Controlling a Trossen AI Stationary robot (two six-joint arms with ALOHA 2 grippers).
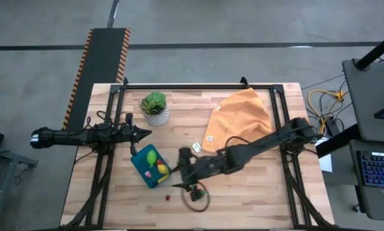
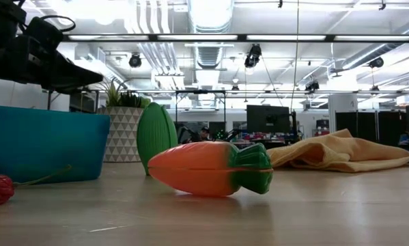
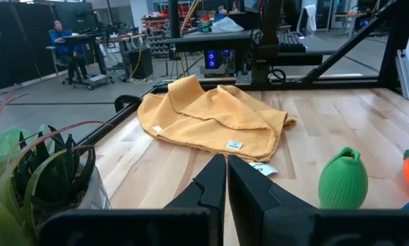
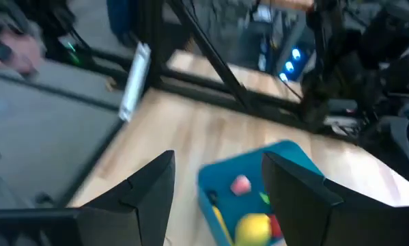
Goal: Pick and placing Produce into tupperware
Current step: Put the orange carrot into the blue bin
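Right gripper (image 4: 218, 184) hovers with fingers apart, empty, just at 3 o'clock of the tupperware (image 1: 142, 168). Carrot (image 2: 207, 168) lies on the table at its 5 o'clock.

A potted plant (image 1: 154, 107) with green leaves is sitting in a white patterned pot toward the far left part of the wooden table (image 1: 256, 199). An orange cloth (image 1: 238, 117) is lying crumpled well to the right of the plant, with a small white tag (image 3: 235, 145) showing at its near edge. Far beyond the cloth, in the room behind the table, a person (image 3: 59, 42) is sitting at a desk.
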